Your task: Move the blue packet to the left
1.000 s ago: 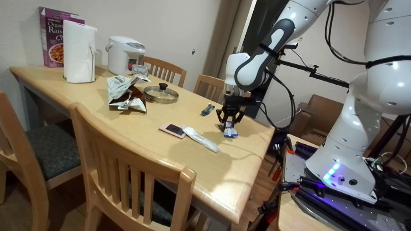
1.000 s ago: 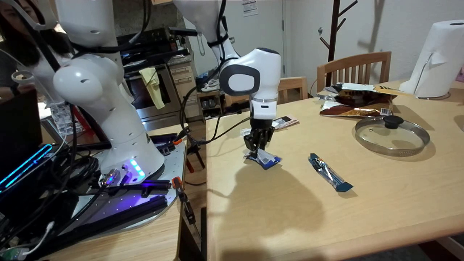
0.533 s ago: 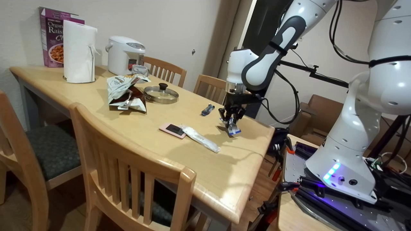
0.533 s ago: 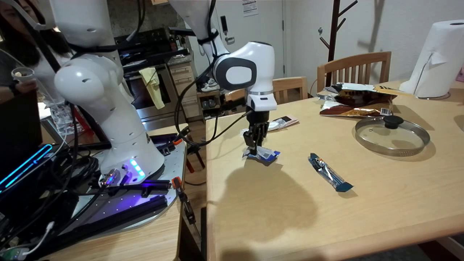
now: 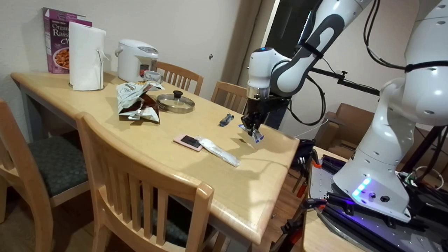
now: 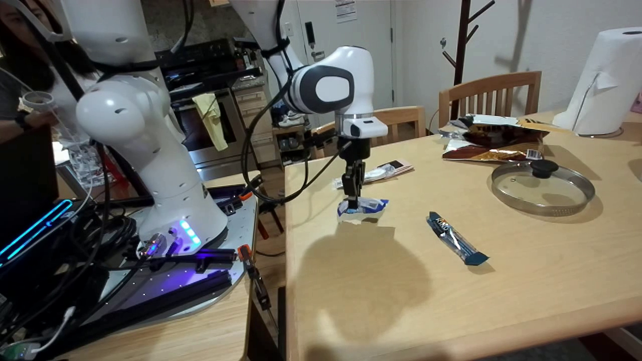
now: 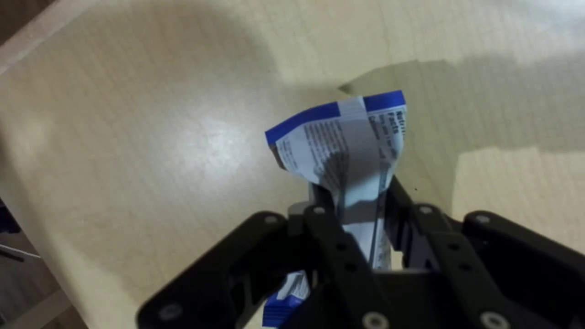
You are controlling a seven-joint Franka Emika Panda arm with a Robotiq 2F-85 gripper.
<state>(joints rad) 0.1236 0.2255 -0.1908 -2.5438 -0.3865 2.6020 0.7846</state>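
In an exterior view, a long white wrapped item (image 5: 219, 152), with a pink-edged dark item (image 5: 189, 140) at its end, is laid on the bench (image 5: 241, 189); an opened bag (image 5: 129, 94) and a white kettle (image 5: 129, 63) are seen farther off. Above the bench, the blue packet (image 5: 257, 135) is pinched by the hand (image 5: 251, 132). In an exterior view, a teal-wrapped bar (image 6: 456, 240) is seen to the right of the packet, between it and a glass lid (image 6: 542, 196); since a second ago, the packet has been raised and the hand has been turned. There the packet's long axis is held nearly level, a blue end being pointed right. In the wrist view, its middle is squeezed narrow; the long axis is slanted from a fanned, blue-edged end at the top down to another blue end at lower left, partly covered by the hand.
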